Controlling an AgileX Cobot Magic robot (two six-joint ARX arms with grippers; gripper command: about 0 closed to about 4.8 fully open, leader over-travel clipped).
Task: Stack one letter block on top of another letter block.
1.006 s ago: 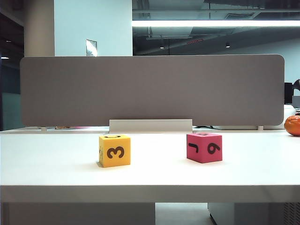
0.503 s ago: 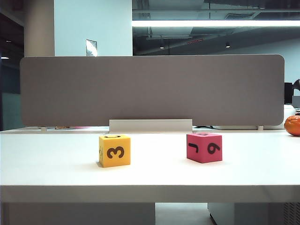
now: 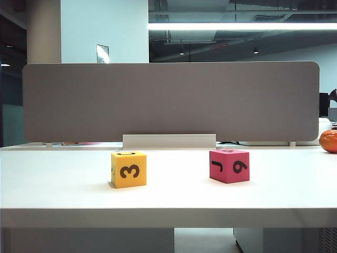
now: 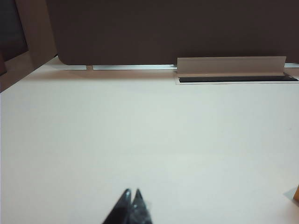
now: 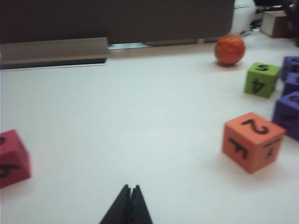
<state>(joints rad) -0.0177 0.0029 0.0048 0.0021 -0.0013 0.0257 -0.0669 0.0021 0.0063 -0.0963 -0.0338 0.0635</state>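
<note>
We find the yellow block [image 3: 128, 169] and pink-red block [image 3: 229, 166] well apart on the surface [image 3: 168, 197]. Left hand [image 4: 131, 195] and right hand [image 5: 130, 191] hover closed, empty. Risk: grasping the orange block [image 5: 252, 141] instead, or off-centre placement toppling the stack.

On the worktop [image 3: 63, 195], the block marked 3 [image 3: 128, 169] stands left of centre and the block marked 9 and J [image 3: 229, 165] right of centre, well apart, level with each other. Behind both, a partition panel [image 3: 168, 100] runs along the back edge. A round fruit [image 3: 328, 141] sits by the back right corner.
</note>
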